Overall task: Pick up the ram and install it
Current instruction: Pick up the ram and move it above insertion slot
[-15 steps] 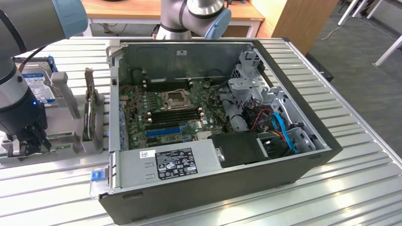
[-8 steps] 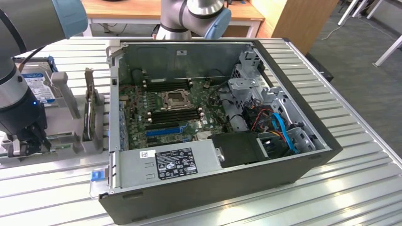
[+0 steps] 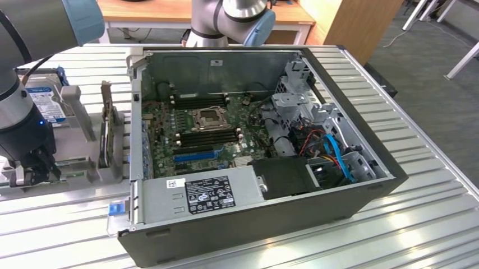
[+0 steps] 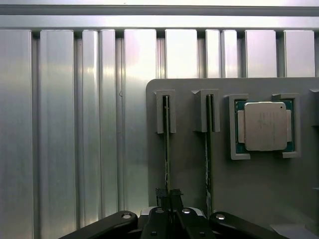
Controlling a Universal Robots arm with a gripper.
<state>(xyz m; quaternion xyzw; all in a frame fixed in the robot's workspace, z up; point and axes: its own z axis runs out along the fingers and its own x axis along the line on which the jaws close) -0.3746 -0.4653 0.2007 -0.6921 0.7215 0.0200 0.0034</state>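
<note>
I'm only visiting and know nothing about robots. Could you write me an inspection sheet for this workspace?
Surface: ribbed metal table carrying a gray holder and an open computer case.
Job's things: ram stands on edge in a holder slot; motherboard lies exposed in the case.
Clutter: second stick in the neighbouring slot; processor chip in its cradle; hard drive upright.
Grippers: gripper down at the holder, jaws closed on the ram.
Cables: blue and orange cables inside the case.
Surroundings: wooden desk, gray floor.

We see a ribbed metal desk (image 3: 419,224) carrying an open computer case (image 3: 262,224) mid-frame and a grey parts holder (image 3: 78,166) at the exterior view's left.
</note>
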